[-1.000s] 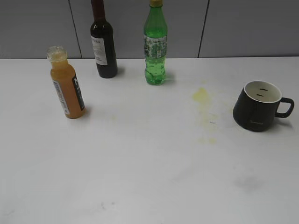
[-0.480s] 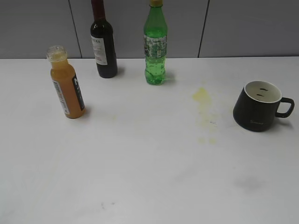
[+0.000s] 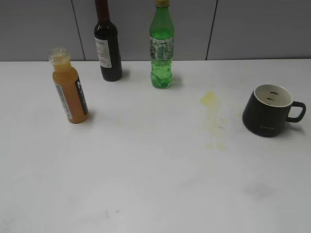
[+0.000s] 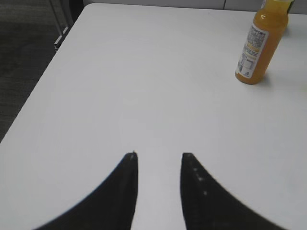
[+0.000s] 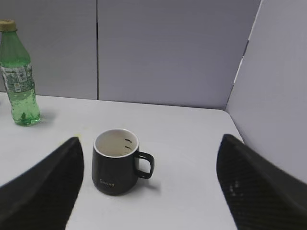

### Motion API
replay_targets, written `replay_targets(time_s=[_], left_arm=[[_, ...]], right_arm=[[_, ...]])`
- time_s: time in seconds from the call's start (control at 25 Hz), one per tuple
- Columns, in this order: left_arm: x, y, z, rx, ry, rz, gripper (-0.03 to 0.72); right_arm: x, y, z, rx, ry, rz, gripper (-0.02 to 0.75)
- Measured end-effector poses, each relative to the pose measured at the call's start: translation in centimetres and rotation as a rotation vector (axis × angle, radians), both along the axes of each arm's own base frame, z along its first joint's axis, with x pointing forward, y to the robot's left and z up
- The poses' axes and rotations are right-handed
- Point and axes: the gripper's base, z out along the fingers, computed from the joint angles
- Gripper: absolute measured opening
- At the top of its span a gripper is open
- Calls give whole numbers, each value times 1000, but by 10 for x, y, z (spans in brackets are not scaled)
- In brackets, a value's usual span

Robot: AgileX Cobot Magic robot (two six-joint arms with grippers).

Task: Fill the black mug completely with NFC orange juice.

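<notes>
The black mug stands upright at the right of the white table, white inside, handle to the right. It also shows in the right wrist view, ahead of and between the wide-open fingers of my right gripper. The NFC orange juice bottle stands uncapped at the left, nearly full. In the left wrist view the bottle is far ahead to the right of my left gripper, which is open and empty over bare table. Neither gripper shows in the exterior view.
A dark wine bottle and a green soda bottle stand at the back by the grey wall. A yellowish stain marks the table left of the mug. The table's left edge drops to a dark floor.
</notes>
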Motion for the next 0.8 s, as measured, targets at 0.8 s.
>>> replay_targets(time_s=[0.8], left_arm=[[0,0,0,0,0,0,242]], right_arm=[[133,12,-22,-4,-29,47,657]])
